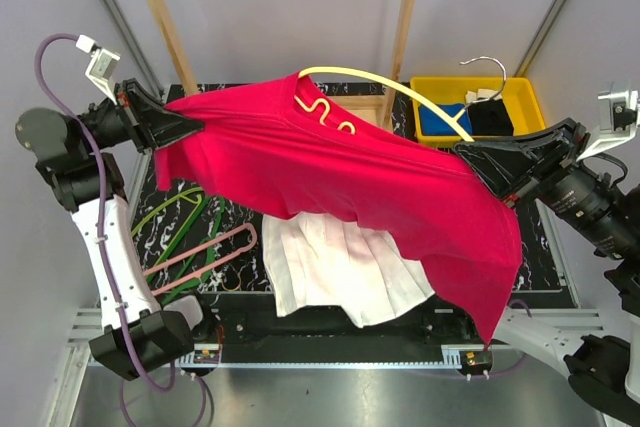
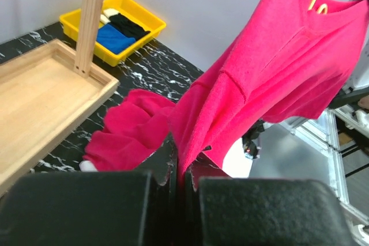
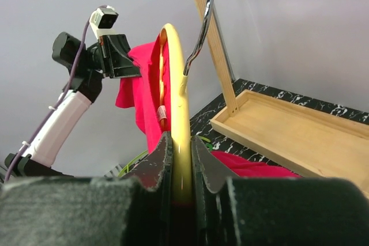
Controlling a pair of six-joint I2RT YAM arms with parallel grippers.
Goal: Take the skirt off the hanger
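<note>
My left tool (image 1: 197, 127), upper left, is clamped on the red skirt (image 1: 340, 172); my right tool (image 1: 472, 154) grips the yellow hanger (image 1: 400, 88). A white cloth lies on the table (image 1: 548, 257), lower centre.

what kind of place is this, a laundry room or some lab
Probably a robotics lab test cell for clothes handling: robot arms mounted at a marble-patterned table, a wooden rack, and a yellow bin of folded garments.
</note>
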